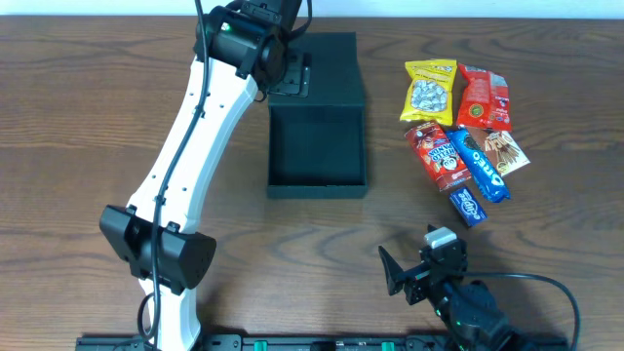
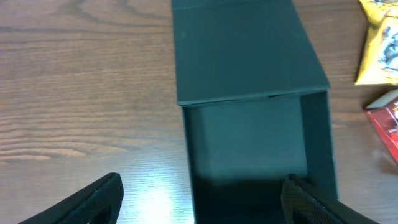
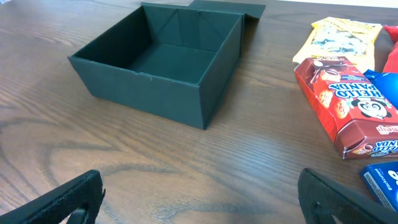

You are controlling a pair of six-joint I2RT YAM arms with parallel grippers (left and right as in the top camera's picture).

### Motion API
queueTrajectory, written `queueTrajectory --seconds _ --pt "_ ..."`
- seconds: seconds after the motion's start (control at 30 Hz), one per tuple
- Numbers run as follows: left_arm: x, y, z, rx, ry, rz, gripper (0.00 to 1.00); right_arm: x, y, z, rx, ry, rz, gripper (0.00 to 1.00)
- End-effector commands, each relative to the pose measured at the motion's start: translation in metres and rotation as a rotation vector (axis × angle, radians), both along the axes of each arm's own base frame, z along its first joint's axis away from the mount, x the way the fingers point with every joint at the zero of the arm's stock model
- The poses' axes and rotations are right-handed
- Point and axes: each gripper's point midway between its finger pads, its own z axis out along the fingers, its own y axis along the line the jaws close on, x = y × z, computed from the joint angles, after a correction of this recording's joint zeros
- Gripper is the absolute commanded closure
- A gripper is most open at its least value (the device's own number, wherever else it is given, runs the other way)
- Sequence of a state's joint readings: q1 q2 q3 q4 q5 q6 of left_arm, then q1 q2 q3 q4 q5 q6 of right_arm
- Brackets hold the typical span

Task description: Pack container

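My left jaws and right jaws: wide open, holding nothing. The container [image 3: 143, 93] sits open just ahead of my left jaws, ahead-left of the right. Risk: left jaws clipping its wall, shoving it.

One container [image 1: 317, 146] and what look like six snack packets [image 1: 439, 156]

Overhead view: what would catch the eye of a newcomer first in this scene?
The open, empty dark green container stands at the middle of the table, its lid folded back on the far side. Next comes the white left arm, which reaches over that lid. The bright snack packets lie in a cluster to the right of the container, apart from it.
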State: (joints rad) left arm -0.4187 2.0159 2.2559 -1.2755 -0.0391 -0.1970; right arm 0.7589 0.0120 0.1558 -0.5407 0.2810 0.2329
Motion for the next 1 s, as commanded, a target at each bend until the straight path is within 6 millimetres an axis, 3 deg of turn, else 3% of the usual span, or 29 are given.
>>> queueTrajectory --seconds 0.0,0.2,0.27,0.33,0.4,0.43,0.53,0.6,0.77,0.9,0.97 --pt "0.000 -0.003 0.008 -0.029 -0.011 -0.032 0.17 -0.001 0.001 -0.003 -0.012 -0.001 0.009 0.01" --pt "-0.001 -0.003 0.008 -0.030 -0.008 -0.033 0.17 -0.001 0.001 -0.003 -0.012 -0.002 0.007 0.01" --pt "-0.001 -0.003 0.008 -0.030 -0.007 -0.033 0.17 0.002 0.004 0.008 0.046 -0.026 0.003 0.01" --pt "-0.002 -0.002 0.007 -0.027 -0.001 -0.033 0.17 0.006 0.016 0.039 0.290 -0.039 -0.012 0.01" --pt "-0.003 -0.002 0.007 -0.026 0.003 -0.033 0.17 -0.001 0.033 0.062 0.662 0.097 0.001 0.01" --pt "-0.003 -0.002 0.007 -0.026 0.003 -0.033 0.17 -0.006 0.041 0.068 0.819 0.199 0.013 0.01" --pt "-0.004 -0.003 0.007 -0.032 0.006 -0.037 0.17 0.001 0.033 0.075 1.054 0.293 -0.097 0.01" --pt "-0.005 -0.006 0.007 -0.047 0.010 -0.045 0.17 0.002 0.032 0.079 1.089 0.295 -0.101 0.01" --pt "-0.001 -0.008 0.009 -0.048 -0.008 -0.057 0.12 0.011 0.016 0.098 0.985 0.093 -0.116 0.01" --pt "0.007 -0.009 0.013 -0.045 -0.046 -0.085 0.02 0.023 -0.008 0.103 0.914 0.021 -0.218 0.01" --pt "0.015 -0.009 0.017 -0.044 -0.082 -0.105 0.05 0.030 -0.027 0.106 0.849 -0.009 -0.305 0.01"
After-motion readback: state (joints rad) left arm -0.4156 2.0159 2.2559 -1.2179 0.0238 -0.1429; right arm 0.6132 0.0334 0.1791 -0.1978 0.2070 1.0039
